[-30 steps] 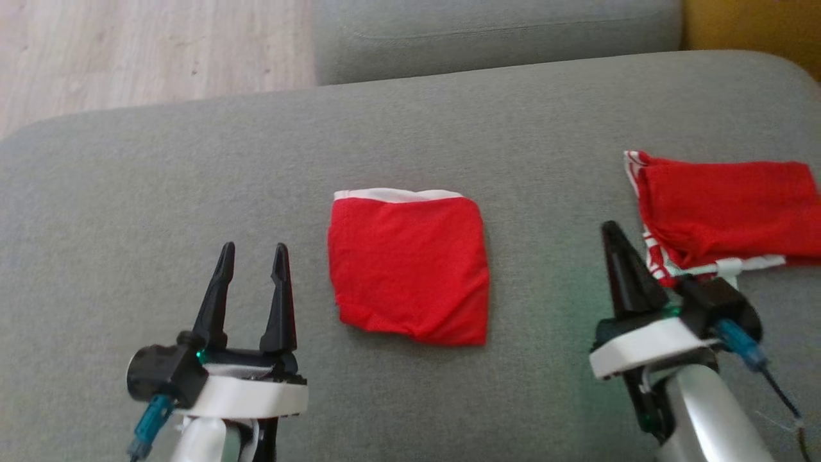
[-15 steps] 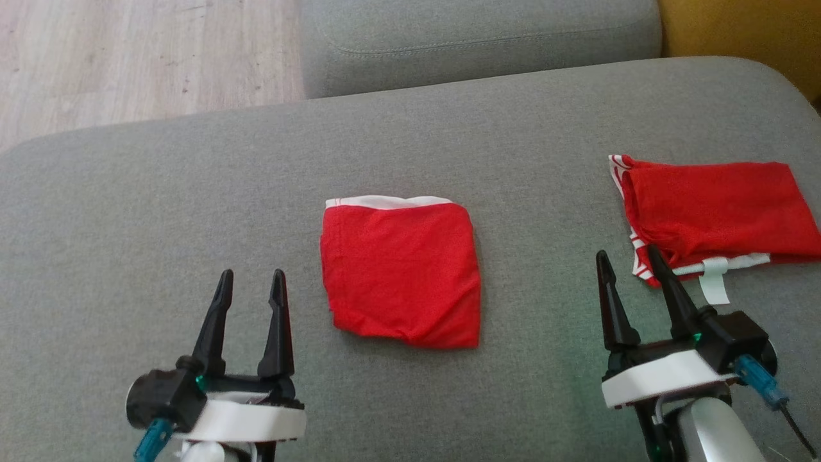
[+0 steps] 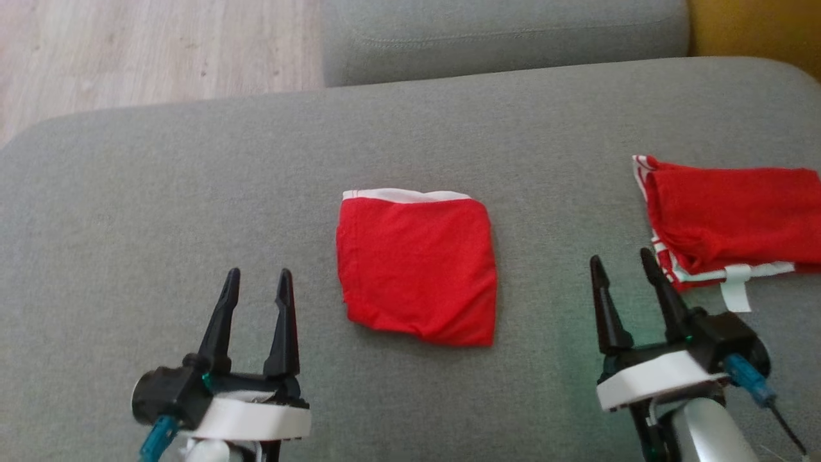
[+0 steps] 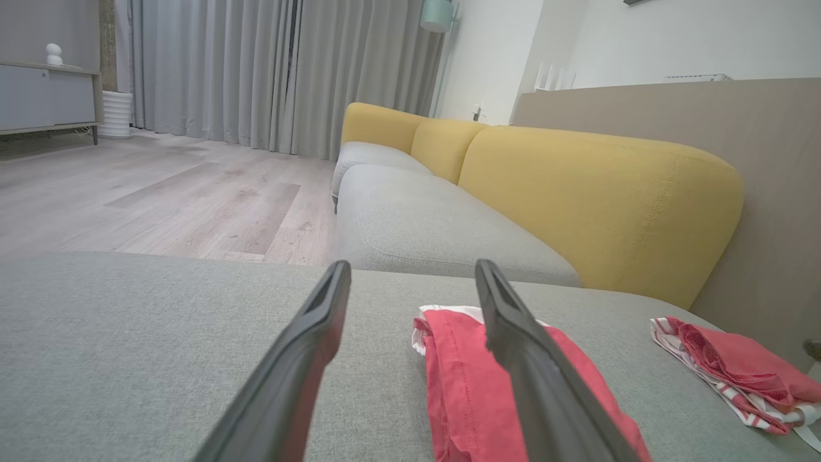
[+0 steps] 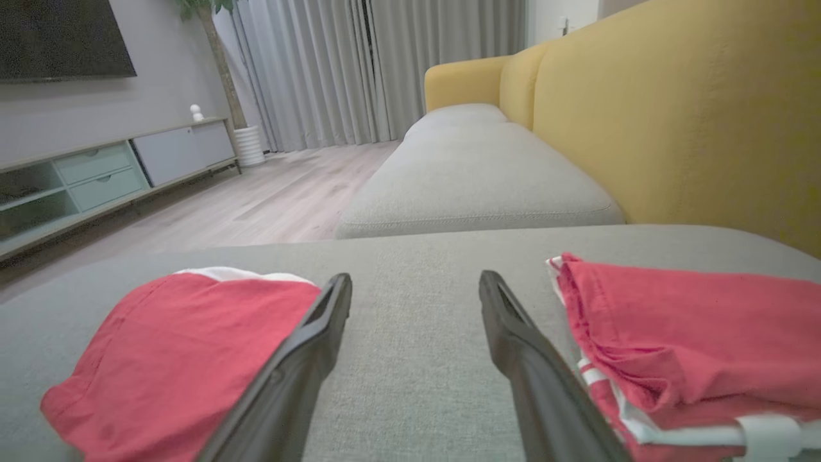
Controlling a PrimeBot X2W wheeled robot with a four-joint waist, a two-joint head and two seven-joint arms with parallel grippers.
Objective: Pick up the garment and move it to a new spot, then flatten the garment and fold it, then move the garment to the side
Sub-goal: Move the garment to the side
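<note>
- Grey sofa seat: broad, flat work surface, and both pieces of clothing lie on it.
- Side garment: red with striped white trim. It lies folded at the seat's right edge, well apart from the middle. I judge this to be the piece set aside, so the last step of the task looks finished for it.
- Centre garment: red with a white band along its far edge, folded to a rough square in the middle of the seat. It sits between my two grippers and touches neither.
- Right gripper: my fingers stand wide and hold nothing. The tips are just beside the near left corner of the side garment.
- Left gripper: my fingers are wide apart and empty, to the left of the centre garment.
- White tag: hangs loose off the side garment's near edge, close to my right fingers.
- Next move, as I judge it: draw the right fingers back without snagging that tag. If the centre garment is to follow, pinch every layer at one edge so the fold holds.
</note>
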